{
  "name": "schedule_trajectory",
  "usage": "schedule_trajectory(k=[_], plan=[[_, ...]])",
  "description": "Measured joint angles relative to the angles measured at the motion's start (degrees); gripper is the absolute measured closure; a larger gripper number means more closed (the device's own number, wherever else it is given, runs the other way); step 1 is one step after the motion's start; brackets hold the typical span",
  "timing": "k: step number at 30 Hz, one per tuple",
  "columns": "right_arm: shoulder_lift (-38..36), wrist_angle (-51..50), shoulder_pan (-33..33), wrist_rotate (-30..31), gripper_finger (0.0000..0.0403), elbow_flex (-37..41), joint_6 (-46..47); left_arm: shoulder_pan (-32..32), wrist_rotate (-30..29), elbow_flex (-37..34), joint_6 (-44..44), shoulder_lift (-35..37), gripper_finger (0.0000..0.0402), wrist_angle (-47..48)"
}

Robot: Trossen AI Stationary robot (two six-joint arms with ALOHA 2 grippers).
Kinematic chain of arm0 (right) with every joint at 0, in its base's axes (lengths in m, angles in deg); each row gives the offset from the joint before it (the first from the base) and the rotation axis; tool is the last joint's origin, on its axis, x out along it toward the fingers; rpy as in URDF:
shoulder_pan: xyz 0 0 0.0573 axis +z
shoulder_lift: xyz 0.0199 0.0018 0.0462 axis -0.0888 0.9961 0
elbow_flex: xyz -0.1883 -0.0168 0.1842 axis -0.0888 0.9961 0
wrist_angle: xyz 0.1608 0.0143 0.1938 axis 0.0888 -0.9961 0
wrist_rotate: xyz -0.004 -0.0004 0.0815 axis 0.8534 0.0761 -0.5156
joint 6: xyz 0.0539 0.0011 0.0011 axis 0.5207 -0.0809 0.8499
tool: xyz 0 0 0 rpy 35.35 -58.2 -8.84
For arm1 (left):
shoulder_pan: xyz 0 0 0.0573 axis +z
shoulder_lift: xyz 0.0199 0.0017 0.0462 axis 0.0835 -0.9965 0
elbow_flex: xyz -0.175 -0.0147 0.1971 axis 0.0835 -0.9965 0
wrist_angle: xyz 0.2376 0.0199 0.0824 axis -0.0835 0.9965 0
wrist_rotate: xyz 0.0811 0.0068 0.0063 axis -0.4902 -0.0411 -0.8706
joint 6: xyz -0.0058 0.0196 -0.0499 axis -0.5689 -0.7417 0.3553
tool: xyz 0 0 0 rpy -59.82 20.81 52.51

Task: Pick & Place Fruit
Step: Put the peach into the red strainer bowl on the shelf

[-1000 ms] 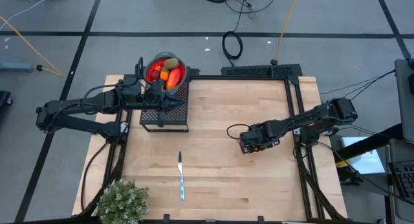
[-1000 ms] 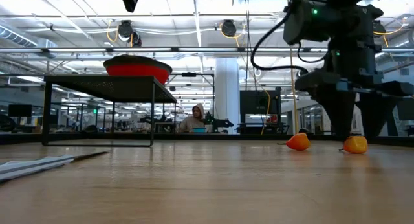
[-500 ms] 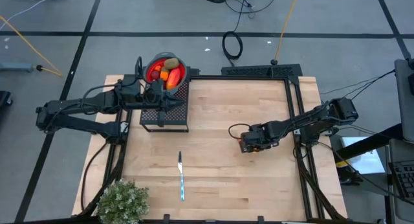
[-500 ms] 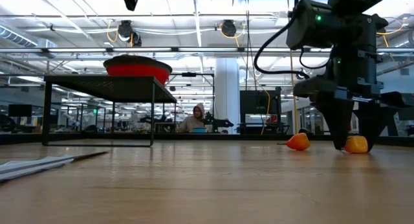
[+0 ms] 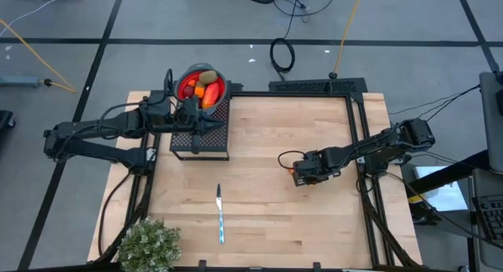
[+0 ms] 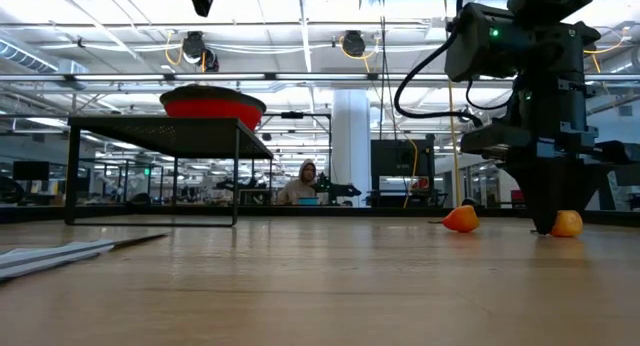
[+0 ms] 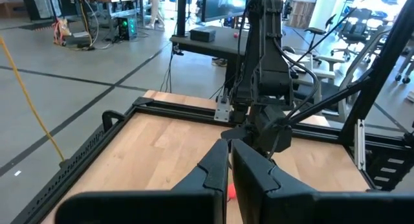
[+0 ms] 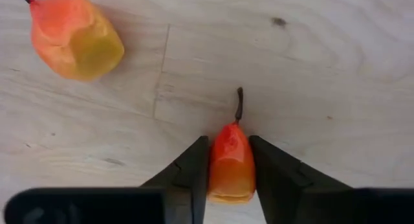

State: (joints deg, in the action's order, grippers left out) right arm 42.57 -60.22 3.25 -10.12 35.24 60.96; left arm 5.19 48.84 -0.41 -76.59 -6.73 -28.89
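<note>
The small orange pear (image 8: 231, 164) I'm after lies on the wood surface (image 5: 267, 225) toward its right side, stem pointing away, and my right hand (image 8: 230, 160) is clamped across its belly with a finger on each flank. It looks light, smooth and waxy, probably hard plastic, so I judge this mid-body hold safer than the tapered neck, where it could squirt out. A second orange pear (image 8: 76, 38) lies nearby; my left hand (image 7: 229, 167) hangs pinched together, empty, by the red bowl (image 5: 201, 84) of fruit on the black stand (image 5: 200, 138).
</note>
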Motion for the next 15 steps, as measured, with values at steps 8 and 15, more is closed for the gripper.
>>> schedule_trajectory(k=[8, 15], plan=[[-4.7, 0.2, 0.0, -0.5, 0.0317, 0.2, -9.7, 0.0, 0.0, 0.0, 0.8, 0.0, 0.0382, 0.0], [-17.3, 7.2, 0.0, -0.6, 0.0317, 0.1, -23.1, 0.0, 1.5, 0.0, 4.8, 0.0, 0.0382, 0.0]])
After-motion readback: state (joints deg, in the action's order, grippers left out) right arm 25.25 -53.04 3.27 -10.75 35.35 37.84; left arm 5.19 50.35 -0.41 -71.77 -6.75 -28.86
